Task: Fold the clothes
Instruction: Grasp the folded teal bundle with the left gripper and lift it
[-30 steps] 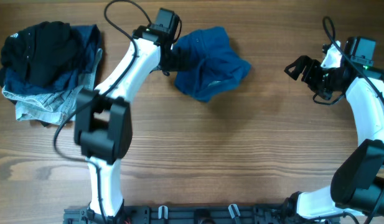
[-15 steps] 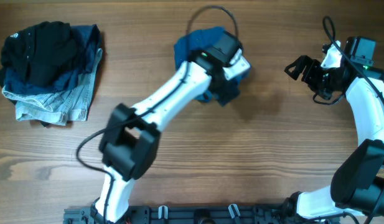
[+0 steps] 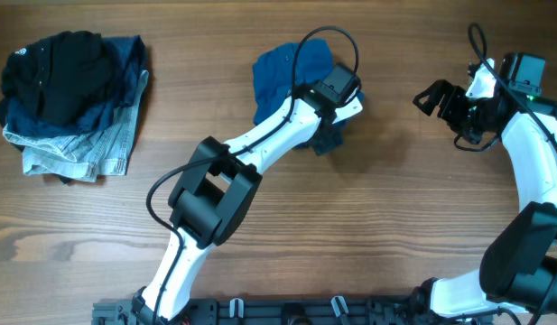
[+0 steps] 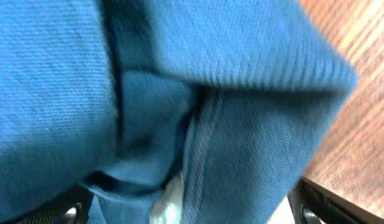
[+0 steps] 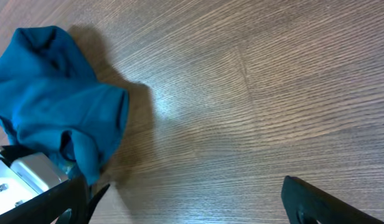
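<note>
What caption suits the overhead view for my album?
Left end effector open at the crumpled blue garment; right end effector open, off to the side.

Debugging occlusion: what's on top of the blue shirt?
The left arm's wrist and open hand cover the right half of the blue shirt; cloth beneath is hidden. Left half lies bare.

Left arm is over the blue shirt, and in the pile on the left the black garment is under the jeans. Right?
Not quite. In the overhead view the black garment lies on top of the pale jeans, not under them. The rest stands: the left arm is over the blue shirt.
</note>
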Robot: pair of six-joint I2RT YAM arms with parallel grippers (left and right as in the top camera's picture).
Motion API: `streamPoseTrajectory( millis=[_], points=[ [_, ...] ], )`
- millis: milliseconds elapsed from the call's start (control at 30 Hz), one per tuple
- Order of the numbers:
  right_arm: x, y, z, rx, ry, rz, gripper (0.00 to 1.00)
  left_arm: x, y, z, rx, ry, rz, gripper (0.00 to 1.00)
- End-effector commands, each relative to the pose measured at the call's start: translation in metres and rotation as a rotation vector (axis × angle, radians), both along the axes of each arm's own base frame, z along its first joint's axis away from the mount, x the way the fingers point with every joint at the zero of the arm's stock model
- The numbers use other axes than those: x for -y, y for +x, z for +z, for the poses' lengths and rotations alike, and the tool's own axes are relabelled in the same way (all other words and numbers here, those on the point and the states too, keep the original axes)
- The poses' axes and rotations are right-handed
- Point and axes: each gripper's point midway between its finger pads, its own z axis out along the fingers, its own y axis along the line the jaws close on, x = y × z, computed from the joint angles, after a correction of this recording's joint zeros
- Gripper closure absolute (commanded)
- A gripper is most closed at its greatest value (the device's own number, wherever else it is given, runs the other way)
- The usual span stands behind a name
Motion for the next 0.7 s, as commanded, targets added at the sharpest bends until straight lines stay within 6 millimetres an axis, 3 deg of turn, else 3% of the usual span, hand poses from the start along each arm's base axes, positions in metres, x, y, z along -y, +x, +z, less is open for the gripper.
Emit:
streamPoseTrajectory(
  millis=[0, 167, 367, 500, 667],
  points=[
    [0.002, 0.005, 0.015, 0.048, -0.029, 0.015, 0.01, -0.003, 0.005, -0.025, -0.007, 0.033, -0.014, 0.02],
    [0.002, 0.006, 0.015, 0.049, -0.030, 0.015, 0.00, -0.012, 0.015, -0.053, 0.011, 0.080, 0.005, 0.19],
    [0.002, 0.006, 0.015, 0.049, -0.030, 0.015, 0.01, -0.018, 0.041, -0.056, 0.113, 0.097, 0.052, 0.94],
    [0.002, 0.006, 0.015, 0.050, -0.031, 0.015, 0.01, -0.028, 0.058, -0.039, 0.218, 0.127, 0.138, 0.96],
    [0.003, 0.007, 0.015, 0.053, -0.031, 0.015, 0.01, -0.037, 0.061, 0.015, 0.265, 0.109, 0.167, 0.96]
  ],
)
